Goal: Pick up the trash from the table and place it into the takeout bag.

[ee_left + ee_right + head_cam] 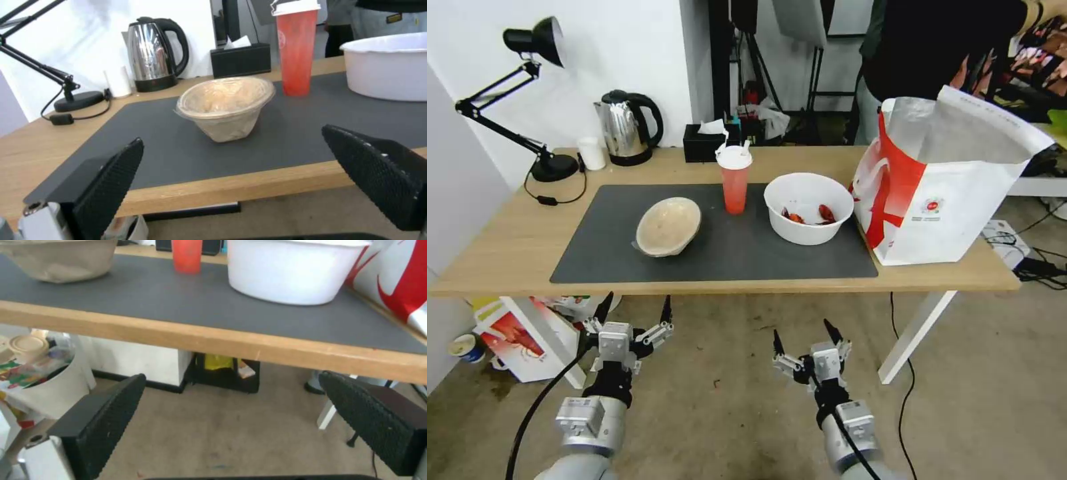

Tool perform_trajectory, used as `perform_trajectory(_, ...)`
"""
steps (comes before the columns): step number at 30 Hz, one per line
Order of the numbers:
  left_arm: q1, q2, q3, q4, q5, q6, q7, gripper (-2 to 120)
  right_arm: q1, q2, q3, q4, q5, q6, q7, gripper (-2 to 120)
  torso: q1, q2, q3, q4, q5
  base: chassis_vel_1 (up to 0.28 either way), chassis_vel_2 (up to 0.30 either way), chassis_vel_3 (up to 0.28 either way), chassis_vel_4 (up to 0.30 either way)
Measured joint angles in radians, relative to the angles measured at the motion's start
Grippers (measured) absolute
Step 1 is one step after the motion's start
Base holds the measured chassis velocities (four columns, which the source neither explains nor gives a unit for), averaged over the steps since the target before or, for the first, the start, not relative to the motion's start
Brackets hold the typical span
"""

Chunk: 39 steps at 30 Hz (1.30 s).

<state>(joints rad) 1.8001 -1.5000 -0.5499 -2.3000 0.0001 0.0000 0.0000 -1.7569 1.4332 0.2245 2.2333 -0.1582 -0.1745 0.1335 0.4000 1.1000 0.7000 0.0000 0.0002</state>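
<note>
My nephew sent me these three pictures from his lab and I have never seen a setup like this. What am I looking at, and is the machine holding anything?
It is a two-armed robot on wheels, seen by its own cameras. The wide picture comes from its head, looking down at a table. The other two come from cameras on each wrist; the black ridged fingers at their edges belong to the robot.

The left end effector and right end effector hang open below the table's front edge, holding nothing.

On the dark mat stand a beige bowl, a red cup with a white lid and a white bowl with red crayfish scraps. A white and red takeout bag stands open at the right. Behind are a lamp, a kettle and a tissue box.
</note>
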Motion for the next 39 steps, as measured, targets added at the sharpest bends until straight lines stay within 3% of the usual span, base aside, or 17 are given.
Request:
perform_trajectory(22, 0.000, 0.000, 0.000, 0.000, 0.000, 0.000, 0.000, 100, -0.072, -0.078, 0.021, 0.092, 0.049, -0.037, -0.008, 100, 0.000, 0.000, 0.000, 0.0000, -0.0002, 0.000, 0.000, 0.000, 0.000)
perform_trajectory(39, 0.000, 0.000, 0.000, 0.000, 0.000, 0.000, 0.000, 100, -0.122, -0.094, 0.026, 0.168, 0.072, -0.050, -0.007, 100, 0.000, 0.000, 0.000, 0.0000, -0.0002, 0.000, 0.000, 0.000, 0.000)
